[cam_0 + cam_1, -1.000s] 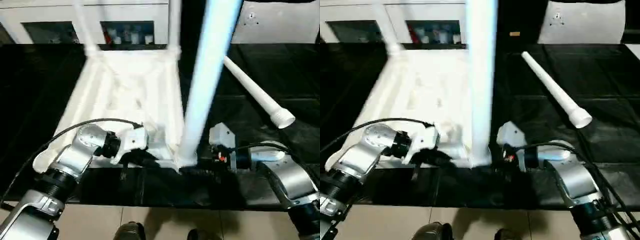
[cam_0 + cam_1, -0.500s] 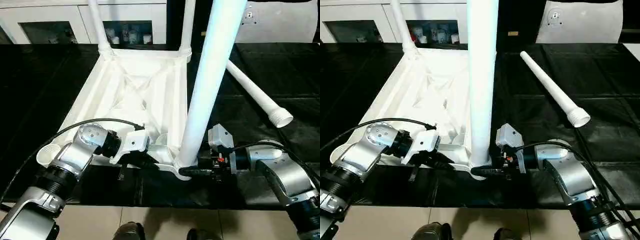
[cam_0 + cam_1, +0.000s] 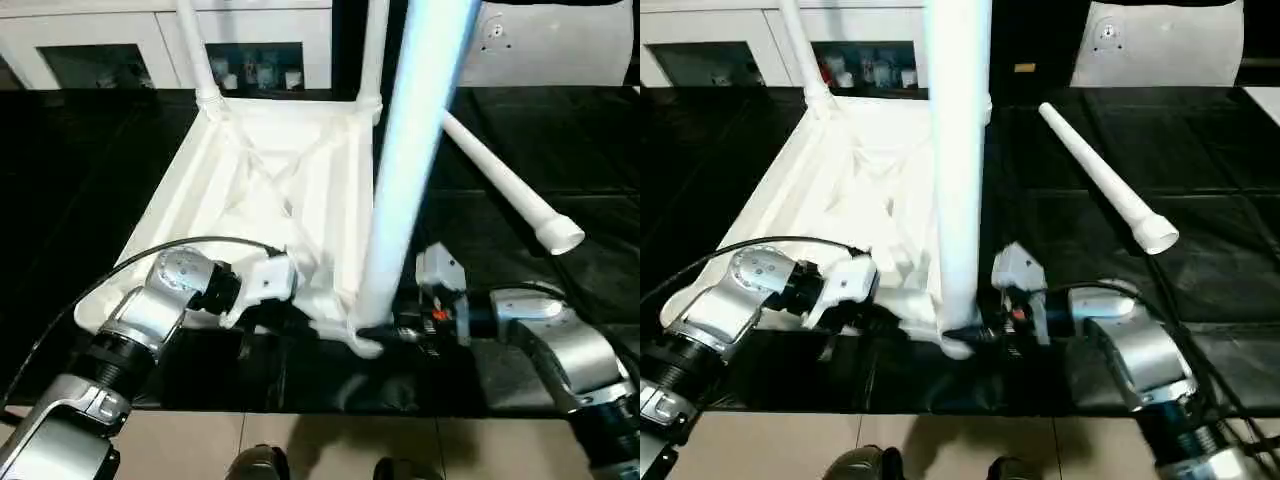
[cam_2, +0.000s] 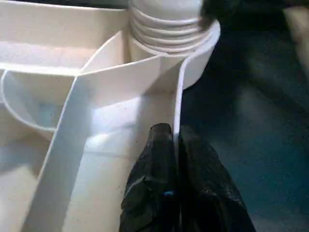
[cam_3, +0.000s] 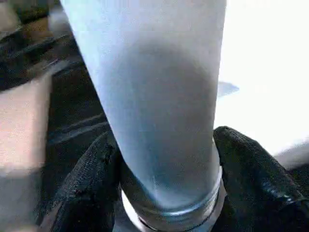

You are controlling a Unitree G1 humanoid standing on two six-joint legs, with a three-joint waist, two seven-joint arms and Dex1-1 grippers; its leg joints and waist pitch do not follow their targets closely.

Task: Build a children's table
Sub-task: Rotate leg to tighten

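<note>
The white tabletop point(image 3: 270, 190) lies upside down on the black table, ribs up. Two white legs point(image 3: 190, 40) point(image 3: 375, 50) stand in its far corner sockets. A third leg point(image 3: 410, 150) rises from the near right corner socket point(image 4: 166, 29). My right gripper point(image 5: 169, 159) is shut on this leg's base, one black finger point(image 5: 91, 183) on each side. My left gripper point(image 4: 175, 137) is shut on the tabletop's thin near rim, just beside that socket. The fourth leg point(image 3: 500, 180) lies loose on the table to the right.
A white cabinet with glass doors point(image 3: 100, 40) stands behind the table, and a flat white board point(image 3: 560, 45) leans at the back right. The near left corner socket point(image 3: 95, 305) stands open. The table's front edge meets beige floor point(image 3: 320, 440) just below my arms.
The held leg's top has leaned slightly to the left, closer to upright. The view has shifted a little. Both grips stay as they were.
</note>
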